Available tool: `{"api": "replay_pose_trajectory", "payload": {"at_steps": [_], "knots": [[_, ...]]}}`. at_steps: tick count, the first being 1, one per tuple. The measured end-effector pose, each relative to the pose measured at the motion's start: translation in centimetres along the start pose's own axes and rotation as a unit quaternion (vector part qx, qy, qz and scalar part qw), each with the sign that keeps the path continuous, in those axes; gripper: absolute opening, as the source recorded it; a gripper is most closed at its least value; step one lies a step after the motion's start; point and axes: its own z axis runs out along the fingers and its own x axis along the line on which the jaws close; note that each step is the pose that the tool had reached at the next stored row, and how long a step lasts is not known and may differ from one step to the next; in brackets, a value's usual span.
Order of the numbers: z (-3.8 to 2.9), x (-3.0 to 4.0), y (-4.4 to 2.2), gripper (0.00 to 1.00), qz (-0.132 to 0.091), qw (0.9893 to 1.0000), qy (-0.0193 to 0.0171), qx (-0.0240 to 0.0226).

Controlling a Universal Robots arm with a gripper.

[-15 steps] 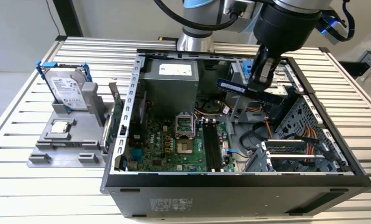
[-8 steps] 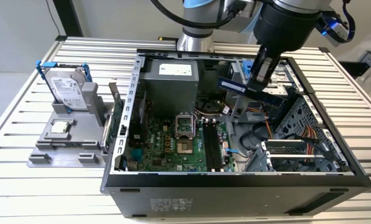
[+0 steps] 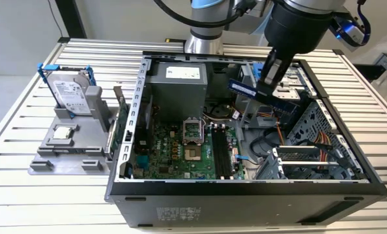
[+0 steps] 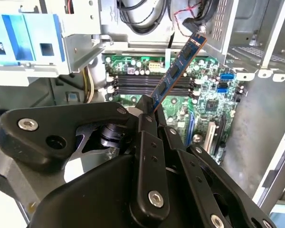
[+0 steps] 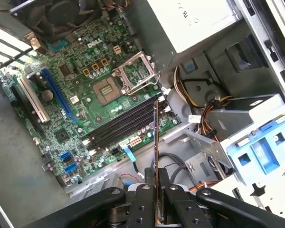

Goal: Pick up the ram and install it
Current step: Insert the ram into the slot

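My gripper (image 3: 266,88) is shut on the ram (image 3: 244,88), a slim dark blue stick. It hangs tilted in the air over the back right part of the open computer case (image 3: 245,187), above the cables. The black memory slots (image 3: 222,153) lie lower down on the green motherboard, towards the front of the case and apart from the stick. In the second wrist view the ram (image 4: 178,66) sticks out from the black fingers (image 4: 147,118), with the slots (image 4: 147,84) beyond it. In the first wrist view the ram (image 5: 155,137) shows edge-on, with the slots (image 5: 121,124) close beside it.
A silver hard drive in a blue frame (image 3: 70,92) and a small square processor chip (image 3: 63,131) sit on a grey holder at the exterior view's left. Inside the case are the power supply (image 3: 179,87), the open processor socket (image 3: 192,129) and a drive cage (image 3: 310,161) with cables.
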Motion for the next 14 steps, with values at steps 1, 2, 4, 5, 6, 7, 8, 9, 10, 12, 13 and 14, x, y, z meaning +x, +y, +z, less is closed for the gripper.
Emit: {"api": "replay_pose_trajectory", "payload": {"at_steps": [1, 2, 4, 5, 6, 7, 8, 9, 10, 12, 13, 14], "knots": [[0.0, 0.0, 0.0, 0.0, 0.005, 1.0, -0.0002, 0.0002], [0.0, 0.0, 0.0, 0.0, 0.009, 1.0, -0.0003, 0.0004], [0.0, 0.01, 0.01, 0.0, 0.019, 0.9998, -0.0006, 0.0009], [0.01, 0.01, 0.01, 0.0, 0.024, 0.9997, -0.0008, 0.0011], [0.01, 0.01, 0.01, 0.0, 0.029, 0.9996, -0.0009, 0.0013], [0.01, 0.01, 0.01, 0.0, 0.033, 0.9994, -0.0011, 0.0016], [0.01, 0.01, 0.01, 0.0, 0.038, 0.9993, -0.0012, 0.0018], [0.0, 0.01, 0.02, 0.0, 0.042, 0.9991, -0.0013, 0.002], [0.0, 0.01, 0.02, 0.0, 0.047, 0.9989, -0.0014, 0.0023], [0.01, 0.01, 0.02, 0.0, 0.057, 0.9984, -0.0019, 0.0027], [0.01, 0.02, 0.03, 0.0, 0.062, 0.9981, -0.002, 0.0029], [0.01, 0.02, 0.03, 0.0, 0.067, 0.9978, -0.0022, 0.0031]]}}
